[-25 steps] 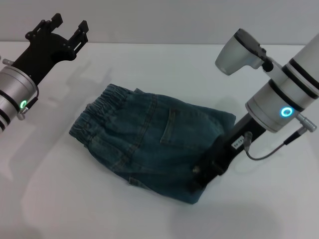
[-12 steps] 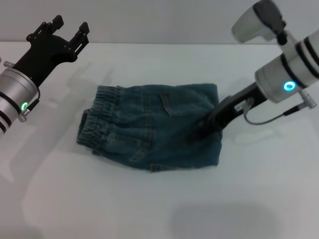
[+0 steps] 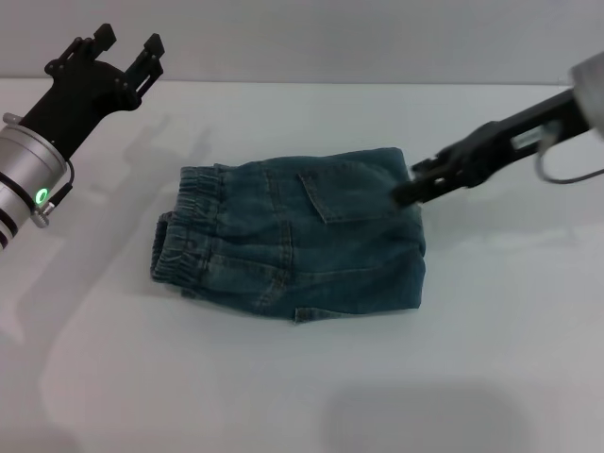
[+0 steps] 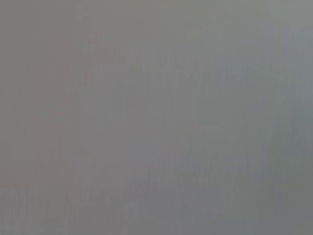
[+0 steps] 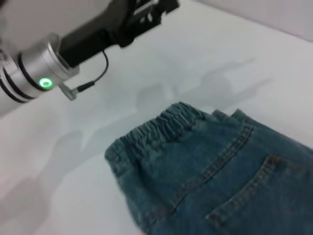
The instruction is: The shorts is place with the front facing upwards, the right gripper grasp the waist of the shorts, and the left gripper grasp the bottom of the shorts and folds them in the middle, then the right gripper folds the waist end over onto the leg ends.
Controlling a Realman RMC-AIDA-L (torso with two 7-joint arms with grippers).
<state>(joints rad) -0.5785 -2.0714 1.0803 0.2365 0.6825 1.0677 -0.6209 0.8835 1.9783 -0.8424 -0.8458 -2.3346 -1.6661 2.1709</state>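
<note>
denim shorts (image 3: 293,238) lie folded mid-table (image 3: 491,340), waist (image 3: 184,231) toward left edge. right gripper (image 3: 408,192) by fold edge, shorts released, whether touching or clear of them unclear. left gripper (image 3: 109,58) open, empty, raised by far left corner. folding looks complete.

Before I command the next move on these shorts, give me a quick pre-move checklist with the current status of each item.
1. Shorts folded into a compact stack on the white table: ok.
2. Elastic waist visible at the stack's end nearer the robot's left: ok.
3. Right gripper by the fold edge opposite the waist; it has let go: ok; whether it is touching the denim or clear of it: cannot tell.
4. Left gripper raised clear of the shorts, fingers open, holding nothing: ok.
5. Leg ends lined up under the top layer: cannot tell, hidden.
6. Left wrist view usable: not ok, it shows only blank grey.
</note>
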